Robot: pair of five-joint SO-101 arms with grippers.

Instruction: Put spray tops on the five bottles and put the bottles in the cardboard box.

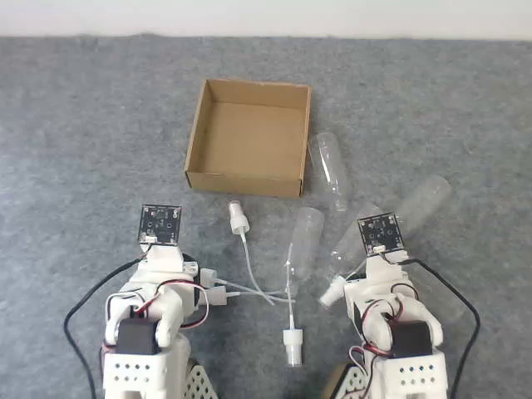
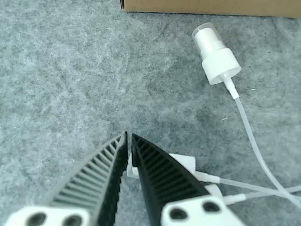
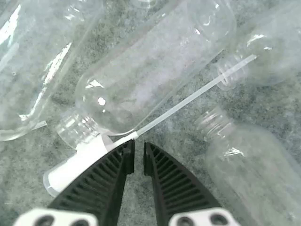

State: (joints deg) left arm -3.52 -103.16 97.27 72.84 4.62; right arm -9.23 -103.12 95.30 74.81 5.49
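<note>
Left wrist view: the left hand [image 2: 129, 137] has its fingers pressed together with nothing between them, above the grey surface [image 2: 61, 70]. Two spray tops [image 2: 187, 163] lie just beside and partly under its fingertips. A third spray top [image 2: 215, 59] lies farther ahead, its cap toward the cardboard box [image 2: 207, 5] and its dip tube trailing back toward the hand.

Right wrist view: the right hand [image 3: 138, 145] has its fingers almost together and grips nothing. A white spray top [image 3: 77, 165] lies just beside one fingertip. A clear bottle [image 3: 155, 61], uncapped, lies on its side directly ahead of the fingertips, with other bottles [image 3: 249, 174] on either side.

High view: the box stands open ahead of both hands. The bottles in view lie on the surface around the right hand and toward the box.
</note>
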